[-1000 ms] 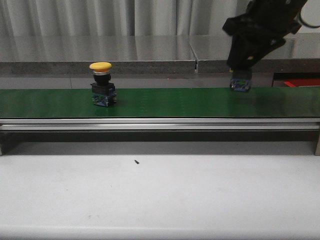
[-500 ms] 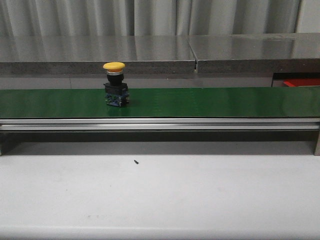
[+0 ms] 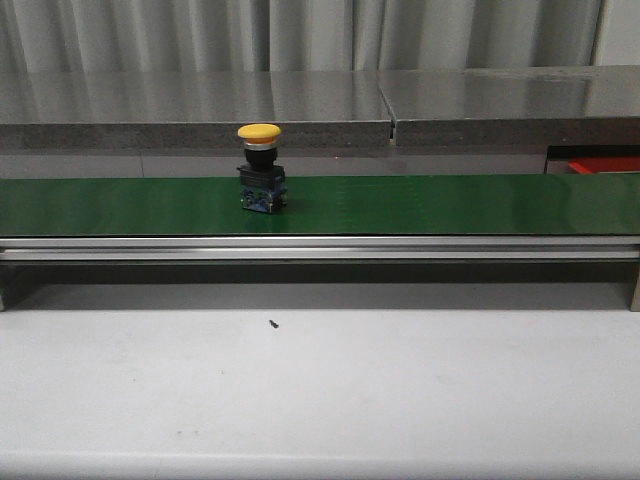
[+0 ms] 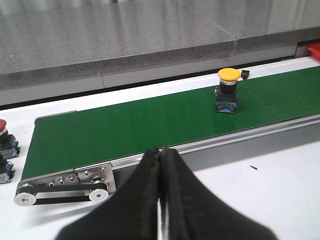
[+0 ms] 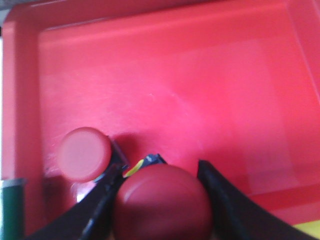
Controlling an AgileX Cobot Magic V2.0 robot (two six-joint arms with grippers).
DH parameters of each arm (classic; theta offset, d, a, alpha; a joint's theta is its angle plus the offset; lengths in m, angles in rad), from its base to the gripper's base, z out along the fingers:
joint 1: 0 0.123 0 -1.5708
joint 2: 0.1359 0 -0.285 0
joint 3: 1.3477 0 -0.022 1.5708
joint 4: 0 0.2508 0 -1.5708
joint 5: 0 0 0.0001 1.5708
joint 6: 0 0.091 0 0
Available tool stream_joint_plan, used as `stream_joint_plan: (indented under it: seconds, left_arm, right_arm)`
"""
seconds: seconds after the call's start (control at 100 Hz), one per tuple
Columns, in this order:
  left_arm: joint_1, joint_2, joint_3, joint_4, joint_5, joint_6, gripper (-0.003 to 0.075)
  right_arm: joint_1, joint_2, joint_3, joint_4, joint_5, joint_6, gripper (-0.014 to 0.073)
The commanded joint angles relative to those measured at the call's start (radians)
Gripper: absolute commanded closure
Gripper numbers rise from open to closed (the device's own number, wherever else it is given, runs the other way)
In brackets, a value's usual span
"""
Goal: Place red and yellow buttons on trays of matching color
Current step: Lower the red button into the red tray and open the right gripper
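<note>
Red button (image 5: 162, 200) clamped between my right gripper (image 5: 159, 200) fingers, over the red tray (image 5: 210, 90) | second red button (image 5: 83, 153) just beside it | left gripper (image 4: 161, 200) pressed closed, empty | yellow button (image 4: 227, 90) upright on green belt (image 4: 150, 125), well ahead of it

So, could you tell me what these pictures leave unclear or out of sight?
- Front view: both arms are out of frame; the red tray is cut by the right edge.
- Right wrist view: the red button between the fingers hides its own body and whether it touches the tray floor.
- Left wrist view: two buttons are cut by the edge.
- Only a corner of the yellow tray appears.
</note>
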Motion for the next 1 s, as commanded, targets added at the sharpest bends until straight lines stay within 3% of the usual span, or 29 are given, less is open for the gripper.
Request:
stream_joint_plan:
  seconds: [0.0,0.69,0.79,0.99]
  left_arm:
    - [-0.01,0.012,-0.027,-0.027,-0.075,-0.002,0.0739]
    - [-0.01,0.012,-0.027,-0.027,-0.075,-0.002,0.0739]
    - [-0.01,0.012,-0.027,-0.027,-0.075,-0.002,0.0739]
    - [-0.01,0.012,-0.027,-0.027,-0.075,-0.002,0.0739]
  right_arm:
    - [-0.004,-0.027,-0.033,0.017,-0.081,0.0,0.0439]
    - [-0.004,0.112,-0.08,0.018,-0.097,0.0,0.0433]
    - [-0.004,0.115,-0.08,0.018,-0.088,0.0,0.0347]
    - [-0.004,0.104,-0.117,0.018,-0.053,0.0,0.0017]
